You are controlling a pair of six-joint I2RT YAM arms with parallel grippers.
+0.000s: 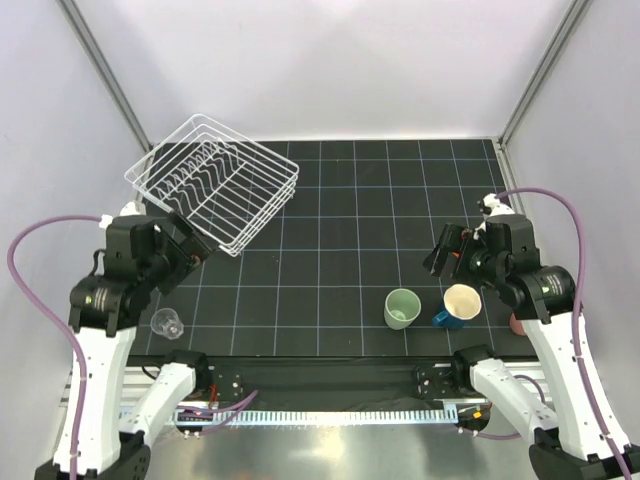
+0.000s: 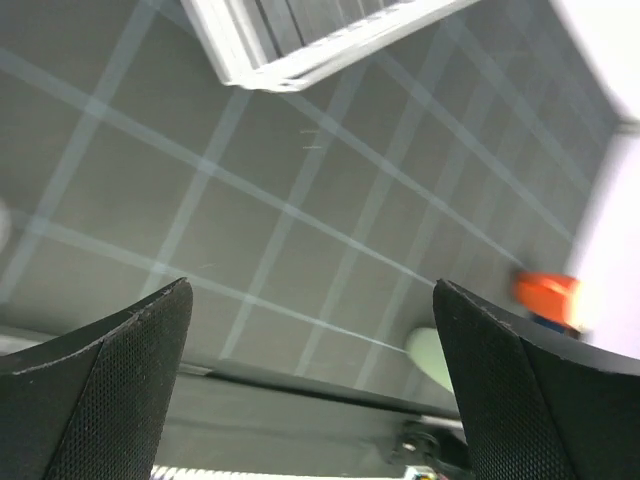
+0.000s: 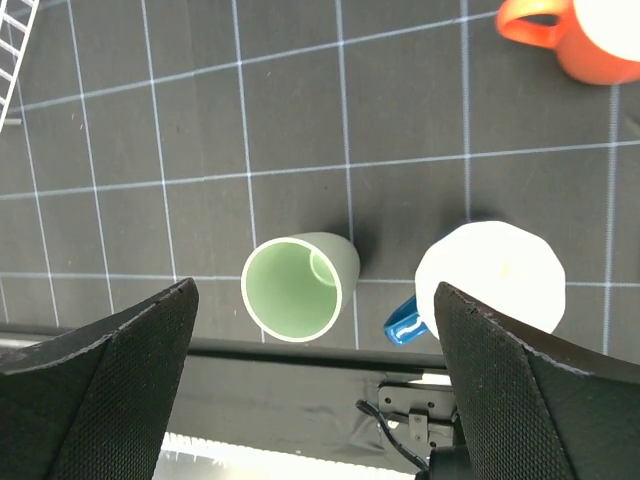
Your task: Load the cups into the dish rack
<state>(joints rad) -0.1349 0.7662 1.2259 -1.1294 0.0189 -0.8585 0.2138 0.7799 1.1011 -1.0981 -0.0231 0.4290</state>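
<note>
The white wire dish rack (image 1: 215, 190) stands at the far left with no cups in it; its corner shows in the left wrist view (image 2: 300, 45). The pale green cup (image 1: 402, 307) (image 3: 298, 285) and the dark blue mug with cream inside (image 1: 460, 305) (image 3: 490, 280) stand side by side at the near right. An orange cup (image 3: 590, 40) (image 2: 545, 293) stands farther right. A clear glass (image 1: 168, 322) stands near the left arm. A pink cup (image 1: 517, 323) peeks from behind the right arm. My left gripper (image 1: 195, 250) (image 2: 310, 390) is open and empty beside the rack's near corner. My right gripper (image 1: 440, 255) (image 3: 312, 390) is open and empty above the green cup and blue mug.
The black gridded mat (image 1: 340, 260) covers the table. White walls with metal corner posts (image 1: 105, 75) close in the back and sides. The near table edge with a cable rail (image 1: 330, 410) lies just in front of the cups.
</note>
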